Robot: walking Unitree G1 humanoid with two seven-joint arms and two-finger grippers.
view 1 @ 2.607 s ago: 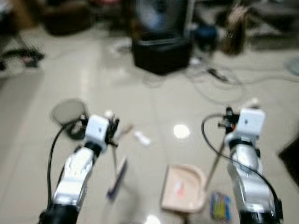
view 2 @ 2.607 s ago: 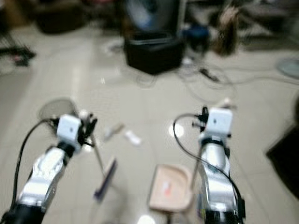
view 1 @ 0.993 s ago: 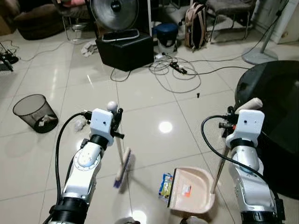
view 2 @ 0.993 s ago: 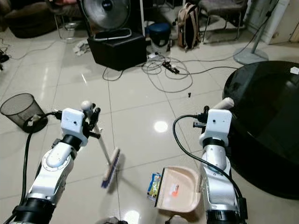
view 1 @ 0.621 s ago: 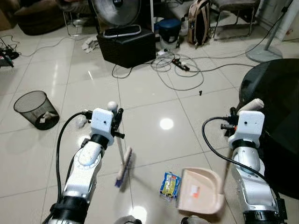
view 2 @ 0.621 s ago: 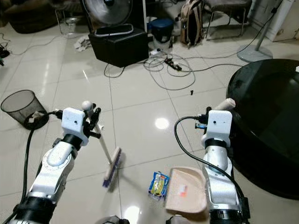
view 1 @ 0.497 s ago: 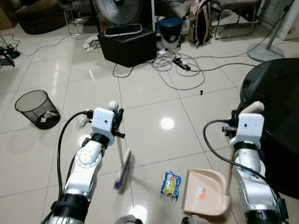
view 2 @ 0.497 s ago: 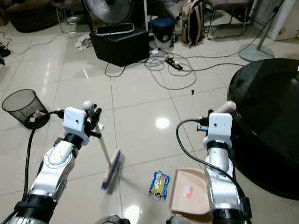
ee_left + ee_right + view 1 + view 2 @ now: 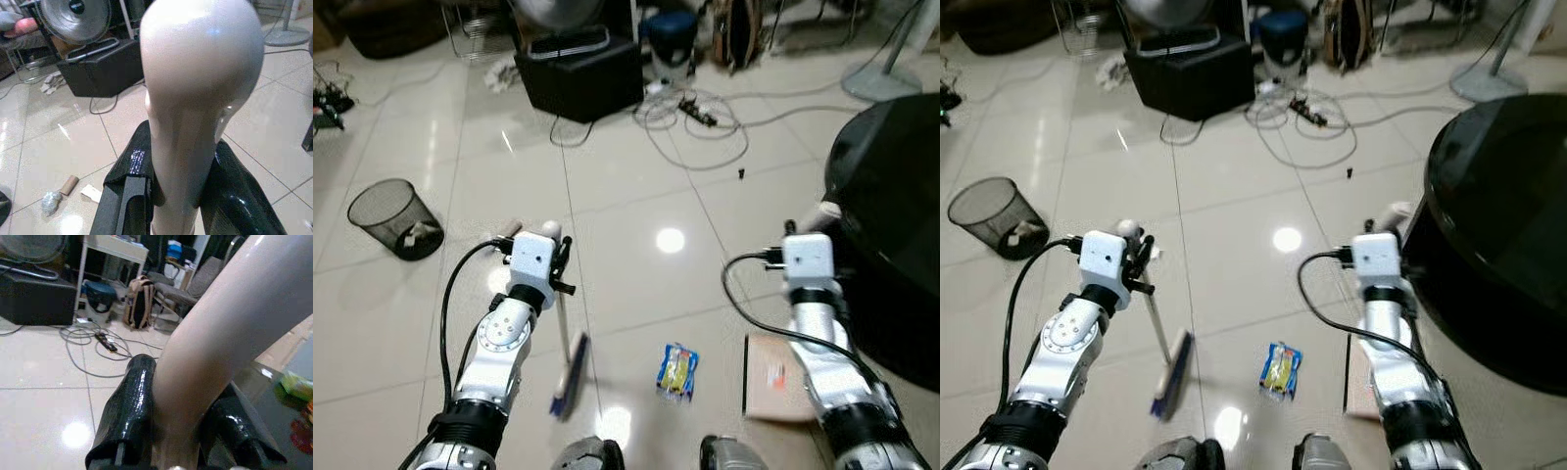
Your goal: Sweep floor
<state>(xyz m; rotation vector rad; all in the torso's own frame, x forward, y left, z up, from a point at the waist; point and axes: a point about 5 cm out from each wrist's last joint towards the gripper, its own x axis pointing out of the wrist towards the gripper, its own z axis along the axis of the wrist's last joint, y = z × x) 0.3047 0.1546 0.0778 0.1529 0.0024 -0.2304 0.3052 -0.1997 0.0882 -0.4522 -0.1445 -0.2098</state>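
My left gripper (image 9: 181, 191) is shut on the pale handle of a broom (image 9: 562, 323). The broom slants down to its purple-bristled head (image 9: 570, 387) on the tiled floor. My right gripper (image 9: 181, 423) is shut on the pale handle of a beige dustpan (image 9: 771, 377), which sits low at my right side, tilted on edge. A blue and yellow snack wrapper (image 9: 676, 370) lies flat on the floor between the broom head and the dustpan, touching neither.
A black mesh waste bin (image 9: 396, 217) stands at the left. A black round table (image 9: 891, 225) crowds the right side. Farther off are a black box (image 9: 587, 73), tangled cables (image 9: 695, 117) and a backpack. A cardboard tube (image 9: 69, 184) and paper scraps (image 9: 91, 193) lie on the floor.
The dustpan has drawn back to the right, away from the wrapper, which now lies apart from it. The camera has tipped lower. The broom stays about where it was.
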